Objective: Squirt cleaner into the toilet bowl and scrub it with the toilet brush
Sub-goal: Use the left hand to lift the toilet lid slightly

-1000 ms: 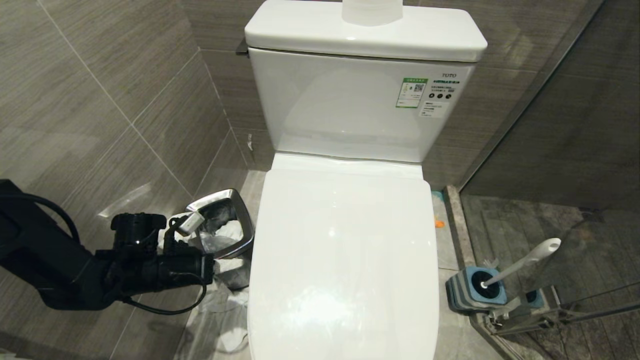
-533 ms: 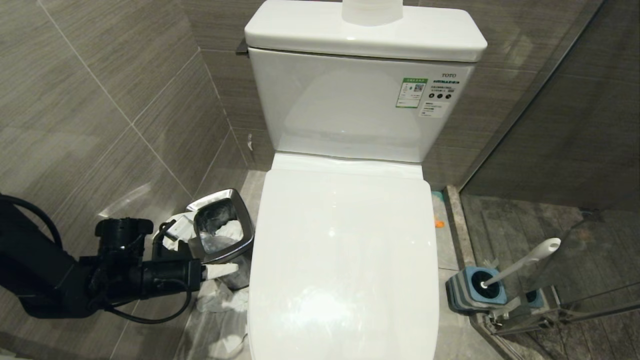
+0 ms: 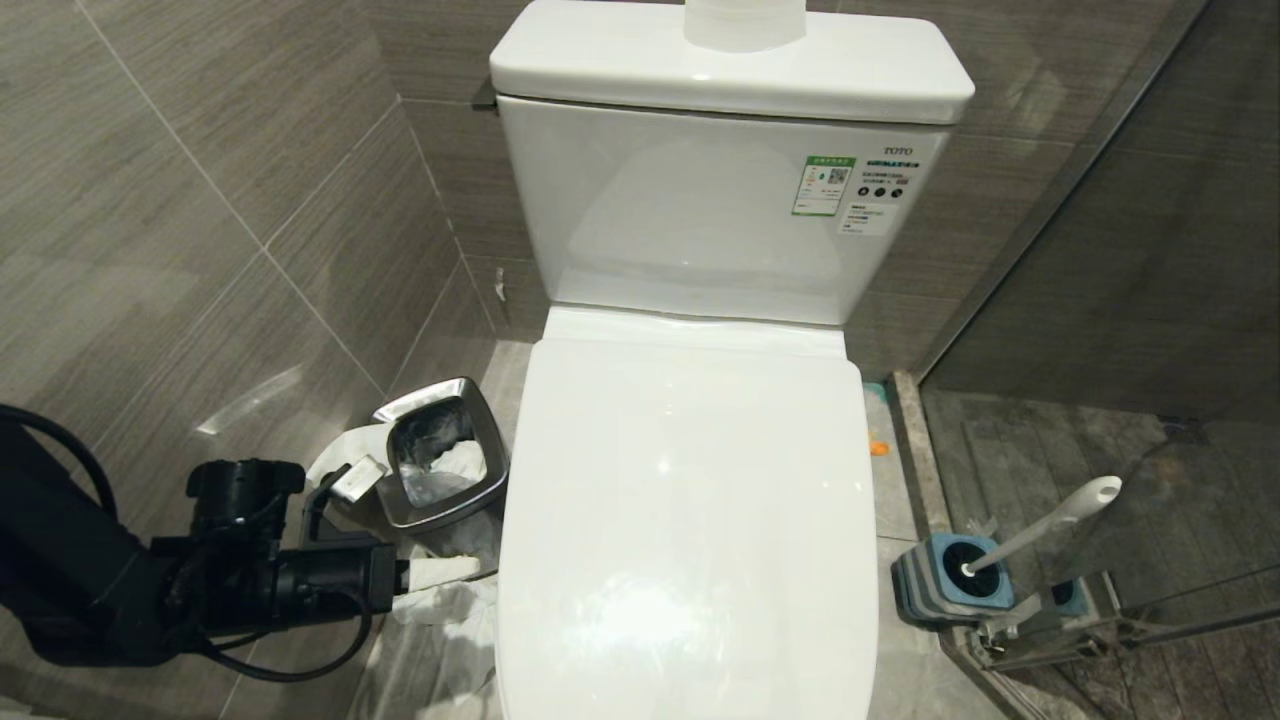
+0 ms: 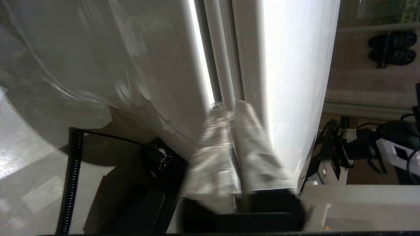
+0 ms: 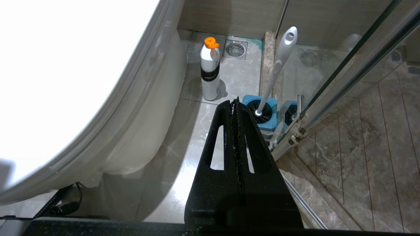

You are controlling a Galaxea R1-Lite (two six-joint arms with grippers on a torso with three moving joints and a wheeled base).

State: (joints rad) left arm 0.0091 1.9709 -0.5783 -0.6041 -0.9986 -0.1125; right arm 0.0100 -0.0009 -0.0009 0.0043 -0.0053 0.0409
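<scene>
**Toilet closed, brush docked, cleaner on the floor**

The large white glossy ceramic toilet bowl (image 3: pixel 688 520) has its white plastic lid down, covering the oval opening. The toilet brush (image 3: pixel 1040 528), a long slim white plastic handle with a rounded end, leans tilted out of its square blue-grey holder on the floor at the toilet's right; its bristle head is sunk inside. The cleaner (image 5: pixel 210 73), a white plastic bottle with a dark band and an orange cap, stands upright on the floor tiles between bowl and brush.
</scene>
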